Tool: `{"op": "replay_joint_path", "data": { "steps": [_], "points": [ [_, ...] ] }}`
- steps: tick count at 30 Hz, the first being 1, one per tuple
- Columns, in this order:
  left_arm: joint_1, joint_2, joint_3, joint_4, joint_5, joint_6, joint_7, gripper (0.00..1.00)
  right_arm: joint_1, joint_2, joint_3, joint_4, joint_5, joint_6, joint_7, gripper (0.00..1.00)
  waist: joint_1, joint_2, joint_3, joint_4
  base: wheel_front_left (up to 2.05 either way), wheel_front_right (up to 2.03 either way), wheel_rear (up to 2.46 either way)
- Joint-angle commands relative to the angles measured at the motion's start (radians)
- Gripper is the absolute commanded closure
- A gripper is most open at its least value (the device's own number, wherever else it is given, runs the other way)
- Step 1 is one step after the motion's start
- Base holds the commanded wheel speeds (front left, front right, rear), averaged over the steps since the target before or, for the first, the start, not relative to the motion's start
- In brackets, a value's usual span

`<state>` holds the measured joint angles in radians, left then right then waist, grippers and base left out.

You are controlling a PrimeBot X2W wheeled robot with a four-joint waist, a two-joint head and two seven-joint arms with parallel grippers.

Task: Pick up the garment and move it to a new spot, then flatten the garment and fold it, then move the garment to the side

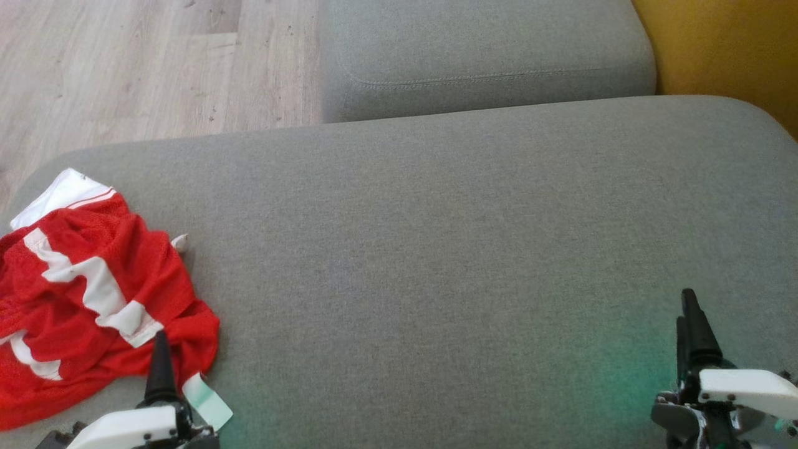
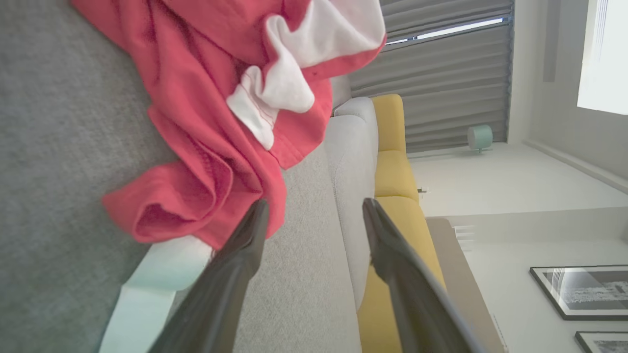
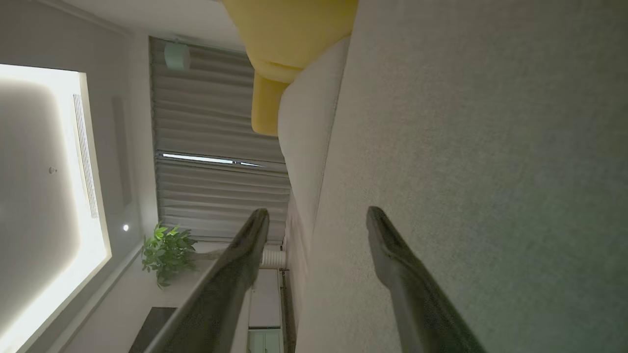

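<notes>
Lying garment: the red and white garment (image 1: pixel 93 299) is lying crumpled on the left end of the grey seat cushion (image 1: pixel 436 237), its folds bunching up and one white edge reaching toward the cushion's far left corner.
Pale tag: a pale tag (image 1: pixel 209 399) is lying flat on the cushion at the garment's near edge, just beside the left claw's finger.
Left gripper: the left gripper (image 2: pixel 315 206) is hanging over the cushion's near left part with its jaws standing wide, gripping nothing. One finger is overlapping the garment's hem in the wrist view, and whether it is touching cannot be told.
Right gripper: the right gripper (image 3: pixel 318 212) is hovering over the cushion's near right part, jaws spread wide and holding nothing, well apart from the garment.
Second cushion: a second grey cushion (image 1: pixel 486 56) is sitting just beyond the seat cushion's far edge.
</notes>
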<state>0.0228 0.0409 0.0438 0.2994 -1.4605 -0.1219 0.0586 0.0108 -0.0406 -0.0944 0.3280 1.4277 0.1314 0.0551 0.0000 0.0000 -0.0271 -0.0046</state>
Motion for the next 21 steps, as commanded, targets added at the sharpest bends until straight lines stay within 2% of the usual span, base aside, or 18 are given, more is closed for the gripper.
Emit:
{"op": "replay_joint_path", "data": {
  "steps": [1, 9, 21],
  "points": [
    [-0.024, 0.004, 0.001, -0.042, 0.023, 0.005, -0.01, 0.0, -0.027, -0.004, 0.011, -0.041, -0.026, 0.0, -0.009, 0.0, 0.0, 0.0, -0.001, 0.0, 0.0, 0.0, 0.0],
    [-0.014, 0.005, -0.028, -0.086, 0.165, 0.038, -0.034, 0.0, -0.015, -0.004, 0.046, -0.082, -0.186, 0.0, -0.032, 0.0, 0.0, 0.0, -0.011, 0.0, 0.0, 0.0, 0.0],
    [0.001, 0.016, -0.088, -0.118, 0.382, 0.095, -0.07, 0.0, -0.002, -0.005, 0.091, -0.126, -0.359, 0.0, -0.068, 0.0, 0.0, 0.0, -0.022, 0.001, 0.0, 0.0, 0.0]
  ]
}}
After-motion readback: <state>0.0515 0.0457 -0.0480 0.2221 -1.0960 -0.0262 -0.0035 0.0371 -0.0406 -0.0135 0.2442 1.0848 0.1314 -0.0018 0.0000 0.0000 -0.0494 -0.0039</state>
